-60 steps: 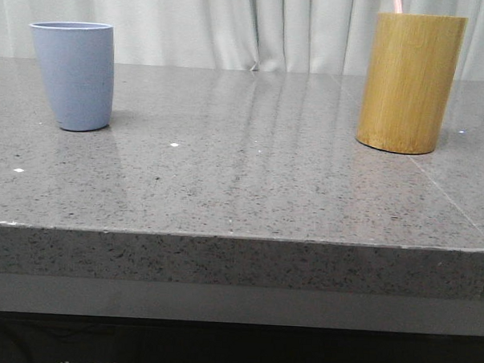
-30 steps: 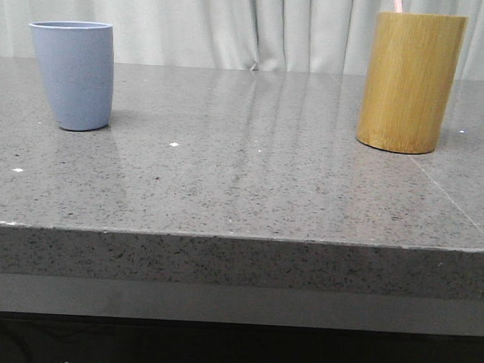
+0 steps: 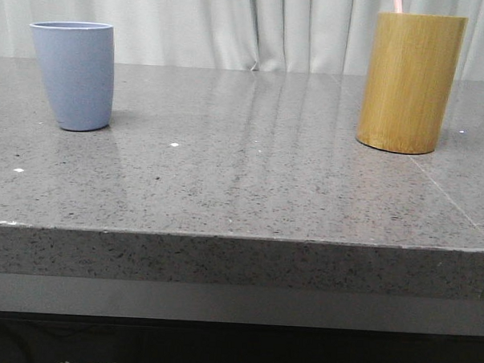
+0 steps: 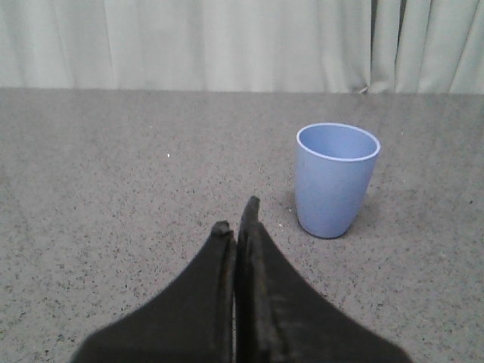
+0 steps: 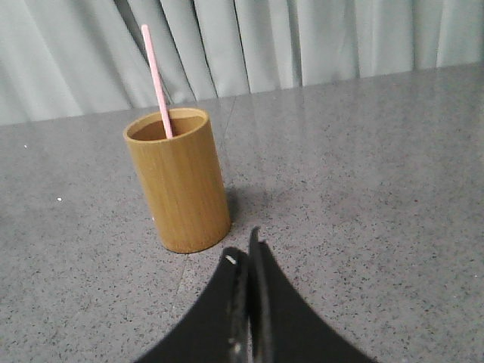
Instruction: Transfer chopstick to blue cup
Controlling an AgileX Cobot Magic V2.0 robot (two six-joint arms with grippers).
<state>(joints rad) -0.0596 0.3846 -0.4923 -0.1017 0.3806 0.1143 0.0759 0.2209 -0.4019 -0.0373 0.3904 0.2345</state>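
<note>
The blue cup [image 3: 73, 75] stands upright and empty at the far left of the grey stone table; it also shows in the left wrist view [image 4: 336, 178]. A pale pink chopstick [image 5: 156, 77] leans inside the bamboo holder [image 5: 178, 180], which stands at the right [image 3: 409, 82]; only the pink tip [image 3: 397, 3] shows in the front view. My left gripper [image 4: 237, 218] is shut and empty, hanging short of the blue cup. My right gripper [image 5: 243, 248] is shut and empty, just short of the holder's base. Neither gripper appears in the front view.
The speckled grey table [image 3: 242, 181] ends in a front edge [image 3: 240, 236] near the camera. A pale curtain [image 3: 233, 24] hangs behind the table. A tile seam [image 3: 458, 205] runs across the right side.
</note>
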